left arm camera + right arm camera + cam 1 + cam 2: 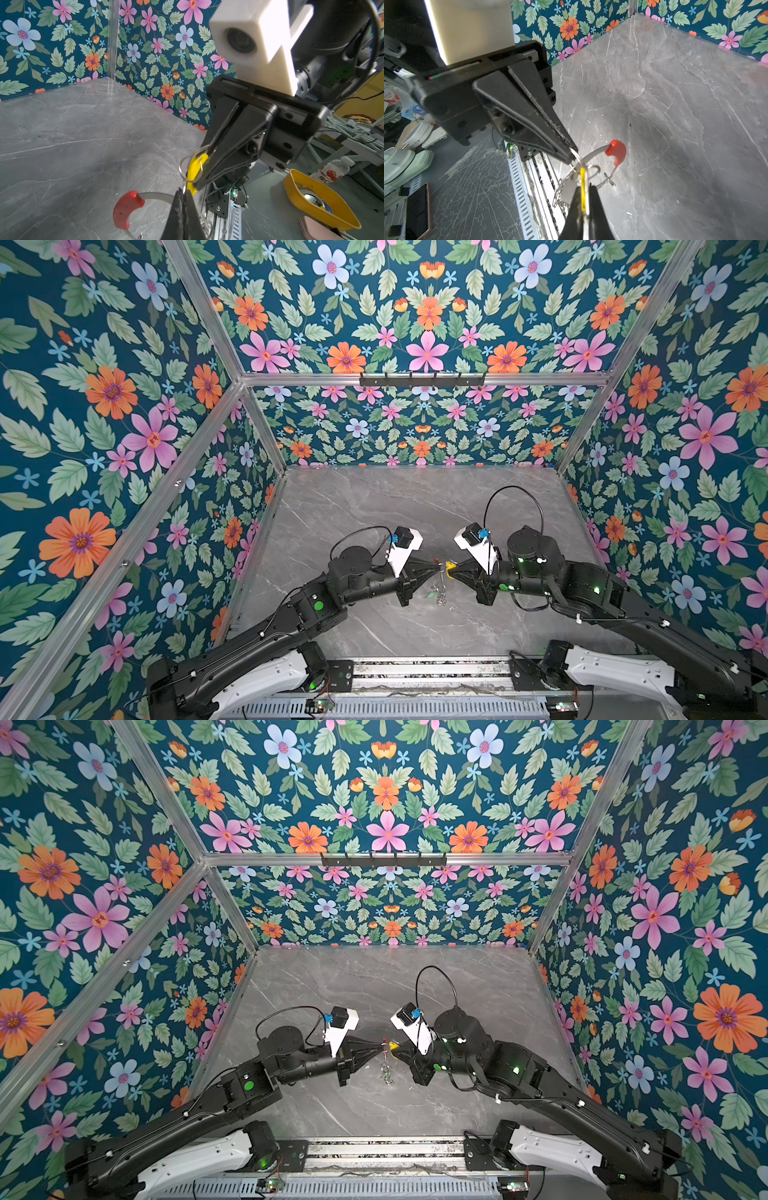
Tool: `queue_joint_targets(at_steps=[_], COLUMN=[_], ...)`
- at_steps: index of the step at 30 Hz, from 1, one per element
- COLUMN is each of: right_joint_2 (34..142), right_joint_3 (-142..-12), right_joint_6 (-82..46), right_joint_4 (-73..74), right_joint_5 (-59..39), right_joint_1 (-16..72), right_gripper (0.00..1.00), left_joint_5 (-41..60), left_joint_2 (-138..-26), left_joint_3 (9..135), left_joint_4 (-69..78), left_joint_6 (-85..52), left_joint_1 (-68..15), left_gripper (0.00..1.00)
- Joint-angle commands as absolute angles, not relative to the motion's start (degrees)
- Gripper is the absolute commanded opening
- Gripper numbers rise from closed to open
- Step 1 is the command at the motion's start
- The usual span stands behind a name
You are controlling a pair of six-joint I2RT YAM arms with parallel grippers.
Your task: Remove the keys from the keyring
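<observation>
Left gripper (436, 567): you have it clenched on the keyring (158, 195), on the grey band just beside the red sleeve (125, 209). It is over the desk (415, 510), front centre.
Right gripper (452, 568): it meets yours tip to tip, clamped tight on the yellow key tag (197, 164).
Green key tag (430, 594): it dangles below, between both grippers.

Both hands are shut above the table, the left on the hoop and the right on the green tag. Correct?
No: the right hand is shut on the yellow tag, not the green one, as the left wrist view shows. The green tag is in neither hand. The rest stands.
</observation>
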State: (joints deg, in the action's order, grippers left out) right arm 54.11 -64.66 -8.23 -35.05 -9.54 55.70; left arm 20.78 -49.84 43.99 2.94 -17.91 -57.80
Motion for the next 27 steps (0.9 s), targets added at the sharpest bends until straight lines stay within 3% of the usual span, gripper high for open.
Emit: queue_joint_targets(at_steps=[1, 19, 27], right_joint_2=[53.48, 53.7, 55.2], right_joint_3=[-64.86, -62.46, -66.21], right_joint_6=[-7.29, -11.26, -11.24], right_joint_4=[-31.96, -26.61, -27.66], right_joint_5=[-7.17, -7.99, -9.52], right_joint_1=[55.66, 55.68, 55.72], right_gripper=[0.0, 0.0, 0.0], left_joint_5=[17.67, -3.61, -8.06], left_joint_2=[-50.34, -55.31, -57.32], left_joint_3=[44.19, 48.27, 49.63], left_joint_4=[-3.21, -9.36, -11.07], left_joint_6=[-18.01, -19.44, -19.19], left_joint_1=[-57.73, -62.46, -64.04], left_gripper=[0.0, 0.0, 0.0])
